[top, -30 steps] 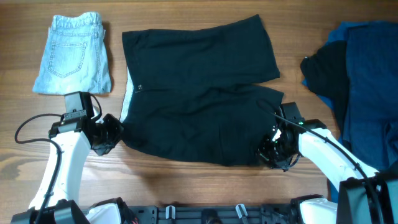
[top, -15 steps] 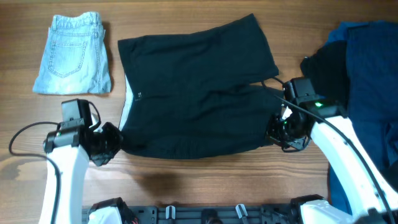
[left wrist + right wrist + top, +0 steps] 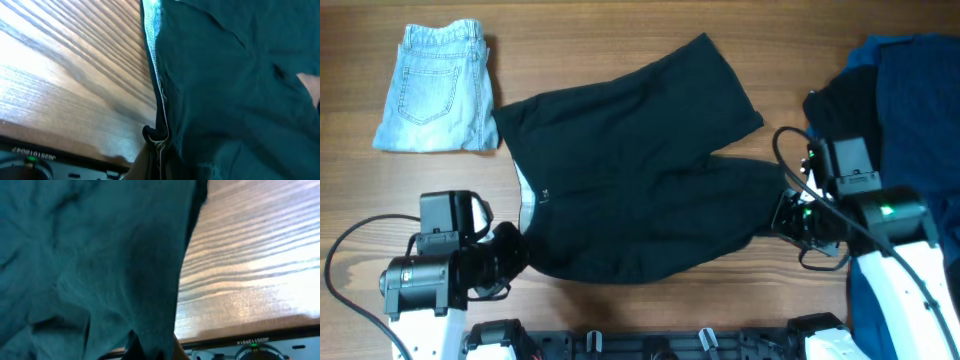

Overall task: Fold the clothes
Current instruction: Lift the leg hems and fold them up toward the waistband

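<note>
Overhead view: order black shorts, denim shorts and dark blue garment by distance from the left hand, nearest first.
1. black shorts, centre of the table: waistband corner pinched in the left hand.
2. pale-blue denim shorts, far-left corner.
3. dark blue garment, right edge, farthest.

black shorts (image 3: pixel 630 180) spread centre, skewed; denim shorts (image 3: pixel 438 88) folded, far left

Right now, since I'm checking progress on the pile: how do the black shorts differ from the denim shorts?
The black shorts are black; the denim shorts are pale blue. The black shorts lie spread out and askew, both legs showing; the denim shorts sit folded compactly. The left gripper and right gripper pinch the black shorts' near edge; nothing touches the denim shorts. The denim shorts rest on the wooden table; the black shorts' near edge is held up above it.
</note>
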You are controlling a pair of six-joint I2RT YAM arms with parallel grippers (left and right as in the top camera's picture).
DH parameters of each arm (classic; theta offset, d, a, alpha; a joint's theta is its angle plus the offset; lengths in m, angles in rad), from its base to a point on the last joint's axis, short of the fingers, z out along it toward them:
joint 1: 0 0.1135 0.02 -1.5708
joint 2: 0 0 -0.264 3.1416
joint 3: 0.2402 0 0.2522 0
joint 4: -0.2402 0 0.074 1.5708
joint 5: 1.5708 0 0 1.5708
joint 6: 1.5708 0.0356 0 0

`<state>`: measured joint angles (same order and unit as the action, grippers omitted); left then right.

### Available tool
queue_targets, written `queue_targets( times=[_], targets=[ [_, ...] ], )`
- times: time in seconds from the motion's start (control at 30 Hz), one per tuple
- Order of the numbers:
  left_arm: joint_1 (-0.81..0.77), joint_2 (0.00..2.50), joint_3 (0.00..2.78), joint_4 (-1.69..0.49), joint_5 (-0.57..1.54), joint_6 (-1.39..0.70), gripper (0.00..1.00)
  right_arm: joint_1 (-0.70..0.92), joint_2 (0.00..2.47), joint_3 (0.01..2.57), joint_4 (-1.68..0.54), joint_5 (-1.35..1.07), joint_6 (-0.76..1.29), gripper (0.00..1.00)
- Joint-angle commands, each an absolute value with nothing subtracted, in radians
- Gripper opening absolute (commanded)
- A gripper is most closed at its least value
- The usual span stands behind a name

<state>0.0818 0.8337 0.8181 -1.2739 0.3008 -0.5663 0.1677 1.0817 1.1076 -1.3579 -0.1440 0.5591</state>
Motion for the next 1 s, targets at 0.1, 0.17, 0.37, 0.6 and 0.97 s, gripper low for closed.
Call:
queue_targets(
  times=[0.1, 0.17, 0.37, 0.6, 0.97],
  targets=[
    [-0.005, 0.826, 0.916, -1.338, 0.248, -0.641, 0.04, 0.165, 1.069, 1.258, -1.399, -0.110, 0.498, 0.04],
    [-0.004, 0.826, 0.939, -1.336, 0.226, -0.649, 0.04, 0.165, 1.110, 1.301, -1.402, -0.110, 0.499, 0.04],
    [-0.004, 0.837, 1.037, -1.303, 0.060, -0.667, 0.04, 0.165, 1.364, 1.525, -1.433, -0.082, 0.469, 0.04],
    [-0.004, 0.918, 1.037, -1.116, 0.016, -0.698, 0.04, 0.165, 1.553, 1.725, -1.343, -0.048, 0.418, 0.04],
    [-0.004, 1.216, 1.037, -0.862, -0.089, -0.697, 0.04, 0.165, 1.729, 1.728, -1.021, -0.044, 0.358, 0.04]
  ],
)
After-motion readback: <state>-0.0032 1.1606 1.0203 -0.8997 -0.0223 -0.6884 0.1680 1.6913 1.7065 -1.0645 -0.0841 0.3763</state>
